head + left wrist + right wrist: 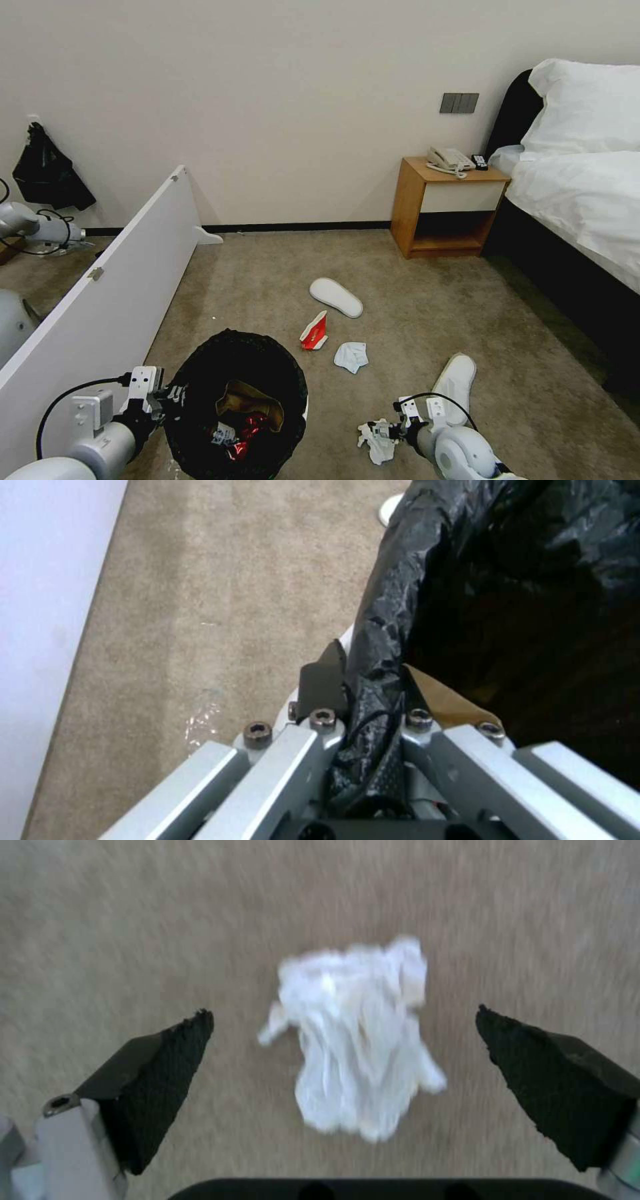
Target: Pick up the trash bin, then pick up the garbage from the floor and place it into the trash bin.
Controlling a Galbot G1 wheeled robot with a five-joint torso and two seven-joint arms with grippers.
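Black-lined trash bin [235, 407] at 7 o'clock, rim clamped in left pincer [370, 700], some litter inside. Right pincer [343, 1035] spread apart over white tissue [353, 1040]; carton [314, 332], slippers [335, 297] left on floor.

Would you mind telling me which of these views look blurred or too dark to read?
Right wrist view: the white tissue and carpet are smeared by motion blur. Left wrist view: the trash bin interior is nearly black, with glare on the bag's creases. Head view: sharp and evenly lit.
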